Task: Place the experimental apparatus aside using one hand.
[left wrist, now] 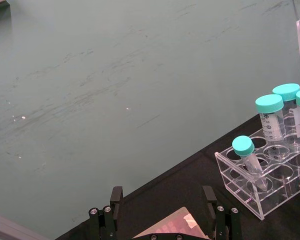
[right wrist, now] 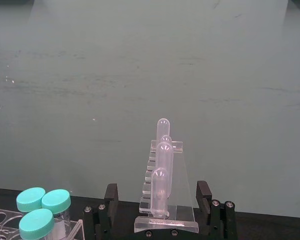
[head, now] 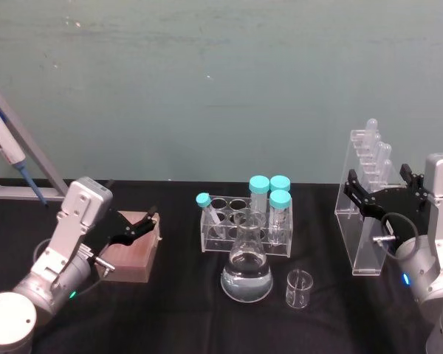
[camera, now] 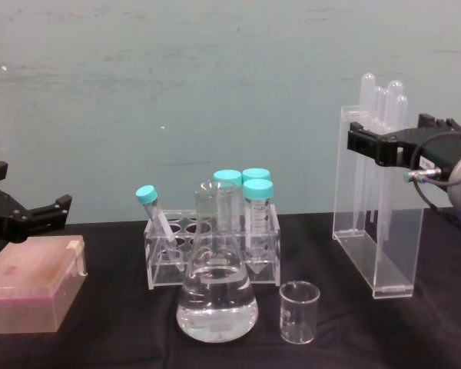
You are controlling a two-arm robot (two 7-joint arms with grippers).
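**Right gripper [head: 380,190] straddling the pipette stand [head: 362,243] at the right of the tabletop [head: 170,317].**

Jaws open, one finger on each side of the upright stand's upper part; contact cannot be confirmed. The stand holds four pipettes [head: 370,127], bulbs up. Near centre: one conical flask [head: 246,276] with clear liquid in its lower part, and one empty beaker [head: 298,289] just right of it. Behind them, one clear rack [head: 223,245] holds four teal-capped tubes [head: 280,199], three upright and one tilted. The left gripper [head: 136,225] hovers, jaws open, over one pink box [head: 129,254] at the left.
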